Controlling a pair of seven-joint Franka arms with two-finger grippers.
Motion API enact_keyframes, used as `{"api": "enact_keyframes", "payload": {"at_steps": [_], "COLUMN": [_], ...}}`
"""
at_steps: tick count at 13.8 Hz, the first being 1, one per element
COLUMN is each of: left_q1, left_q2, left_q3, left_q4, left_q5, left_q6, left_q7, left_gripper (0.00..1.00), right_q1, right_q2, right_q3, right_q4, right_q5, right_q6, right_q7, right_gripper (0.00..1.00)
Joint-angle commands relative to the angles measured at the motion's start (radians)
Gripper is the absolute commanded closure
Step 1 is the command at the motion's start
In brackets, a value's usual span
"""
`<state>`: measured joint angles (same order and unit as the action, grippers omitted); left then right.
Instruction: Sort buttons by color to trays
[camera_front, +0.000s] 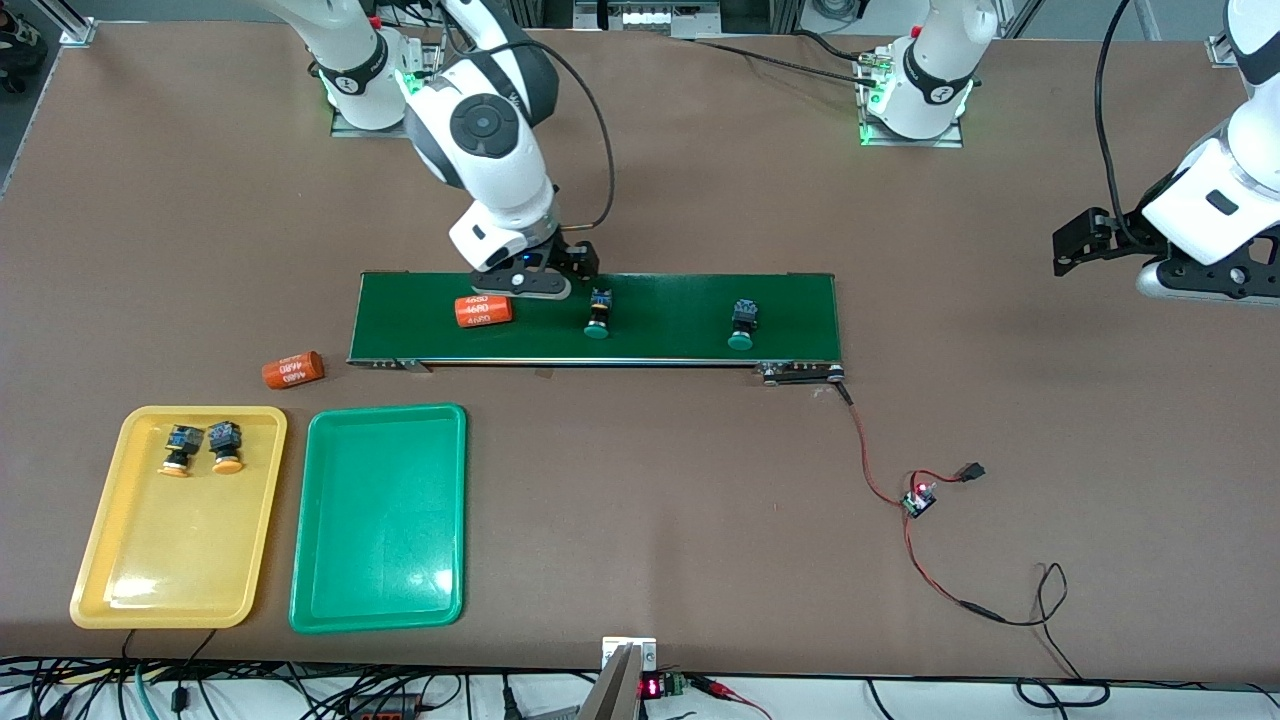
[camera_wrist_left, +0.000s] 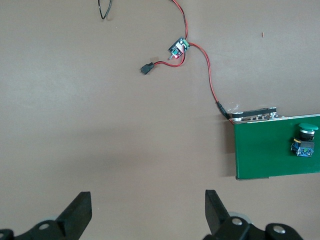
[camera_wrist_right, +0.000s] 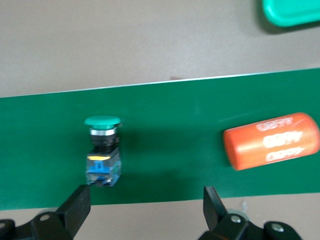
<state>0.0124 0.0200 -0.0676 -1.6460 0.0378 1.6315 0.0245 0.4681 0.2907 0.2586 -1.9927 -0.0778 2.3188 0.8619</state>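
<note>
Green tray (camera_front: 378, 520) lay empty; right claw (camera_front: 560, 268), wide, should centre over green-capped button (camera_front: 598, 312) before closing.

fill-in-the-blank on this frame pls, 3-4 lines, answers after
1. The yellow tray holds ____ orange-capped buttons.
2. The green tray holds ____ buttons.
3. Both green-capped buttons lie on the ____.
4. One 4680 cylinder lies on the belt; the other lies on the ____.

Answers: two; no; conveyor belt; table
</note>
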Motion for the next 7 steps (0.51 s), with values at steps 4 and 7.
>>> {"api": "enact_keyframes", "payload": {"at_steps": [4,7], "left_q1": [-0.003,0.003], "left_q2": [0.000,0.001], "left_q3": [-0.017,-0.015], "left_q4": [0.029,0.043], "left_q5": [-0.009,-0.007], "left_q6": [-0.032,-0.030], "left_q7": [0.005,0.005], "left_gripper": [0.00,0.00], "right_q1": [0.015,0.015], "right_q2": [0.080,0.111], "right_q3": [-0.007,-0.009], "right_q4": [0.043,0.045], "right_q5": [-0.042,-0.045], "right_q6": [0.022,0.057], "right_q7": [0.039,0.039], "right_gripper": [0.00,0.00]}}
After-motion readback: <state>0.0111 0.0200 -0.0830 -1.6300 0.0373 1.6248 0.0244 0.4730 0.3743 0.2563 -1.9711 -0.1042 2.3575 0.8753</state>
